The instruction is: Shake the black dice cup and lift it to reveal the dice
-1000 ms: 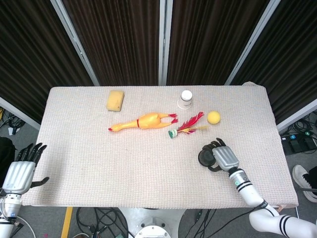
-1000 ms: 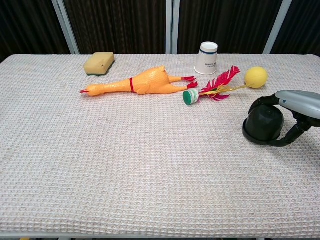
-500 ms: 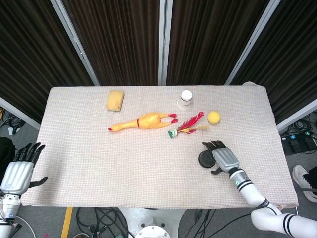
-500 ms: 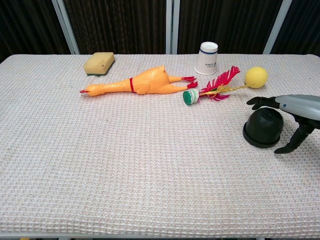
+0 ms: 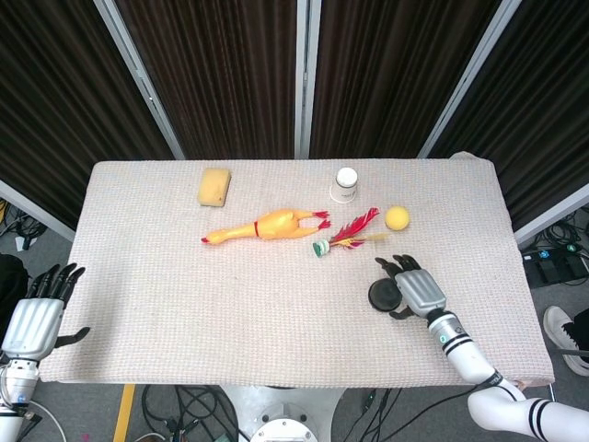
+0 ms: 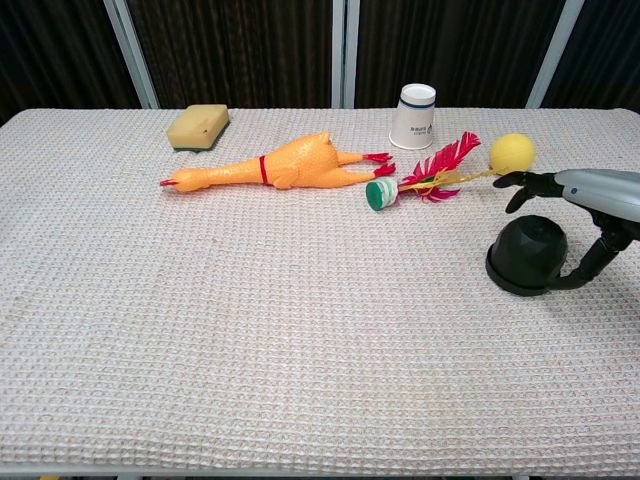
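Now black dice cup point(image 6: 527, 256) upside down on bench point(image 6: 250, 330), just left of right robot hand point(image 6: 585, 205); fingers spread, gripping nothing. Left robot hand point(image 5: 37, 318) far off, open.

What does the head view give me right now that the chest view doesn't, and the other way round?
Only the head view shows the left hand, fingers apart and holding nothing, off the table's left edge, plus the right forearm and the floor around the table.

Only the chest view shows, side-on, the right hand's fingers arched above the black dice cup and the thumb low beside its base.

Both show the right hand by the mouth-down cup, the rubber chicken, sponge, paper cup, feather shuttlecock and yellow ball.
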Tool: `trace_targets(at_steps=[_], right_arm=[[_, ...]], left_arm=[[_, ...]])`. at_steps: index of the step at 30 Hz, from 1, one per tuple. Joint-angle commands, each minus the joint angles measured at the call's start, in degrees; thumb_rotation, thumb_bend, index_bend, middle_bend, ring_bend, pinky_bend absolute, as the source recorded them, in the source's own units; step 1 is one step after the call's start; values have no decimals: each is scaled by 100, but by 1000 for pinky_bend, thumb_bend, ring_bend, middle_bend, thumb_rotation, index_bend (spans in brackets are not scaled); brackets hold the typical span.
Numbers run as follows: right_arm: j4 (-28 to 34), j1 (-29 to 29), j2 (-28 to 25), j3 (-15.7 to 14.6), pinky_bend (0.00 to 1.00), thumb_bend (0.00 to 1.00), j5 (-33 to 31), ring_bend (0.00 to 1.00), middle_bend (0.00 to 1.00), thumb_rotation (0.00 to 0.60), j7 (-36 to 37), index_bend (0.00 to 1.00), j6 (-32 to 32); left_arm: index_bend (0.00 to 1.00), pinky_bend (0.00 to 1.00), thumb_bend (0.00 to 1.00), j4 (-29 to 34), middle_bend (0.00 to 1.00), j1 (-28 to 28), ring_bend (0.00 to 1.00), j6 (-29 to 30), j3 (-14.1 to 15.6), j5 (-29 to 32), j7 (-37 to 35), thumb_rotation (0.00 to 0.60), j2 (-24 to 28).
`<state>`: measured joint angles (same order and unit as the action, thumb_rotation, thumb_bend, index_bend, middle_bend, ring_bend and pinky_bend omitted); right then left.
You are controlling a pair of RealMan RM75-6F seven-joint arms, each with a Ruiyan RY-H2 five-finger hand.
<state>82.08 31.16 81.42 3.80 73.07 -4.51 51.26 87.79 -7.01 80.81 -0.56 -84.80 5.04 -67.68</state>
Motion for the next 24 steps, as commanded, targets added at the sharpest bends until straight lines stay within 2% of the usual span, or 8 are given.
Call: trace_targets(at_steps=[1, 5, 12, 24], right_arm=[[-31, -16, 40, 7, 0, 0, 62, 0, 225, 600, 49, 26, 78], [-83, -39, 103, 14, 0, 8, 90, 0, 299, 600, 98, 108, 145], [-147, -58, 179, 37, 0, 42, 73, 0, 345, 600, 54, 217, 224], [34, -104, 81, 101, 0, 55, 171, 0, 368, 600, 126, 237, 430]], left_arm=[[81, 108, 117, -3, 56, 5, 0, 5, 3, -3, -3, 600, 3], [81, 109, 117, -12, 56, 13, 0, 12, 4, -2, -20, 600, 3], [81, 108, 117, -39, 56, 36, 0, 27, 12, 2, -53, 600, -2], [81, 109, 117, -9, 56, 24, 0, 20, 2, -11, -30, 600, 8]])
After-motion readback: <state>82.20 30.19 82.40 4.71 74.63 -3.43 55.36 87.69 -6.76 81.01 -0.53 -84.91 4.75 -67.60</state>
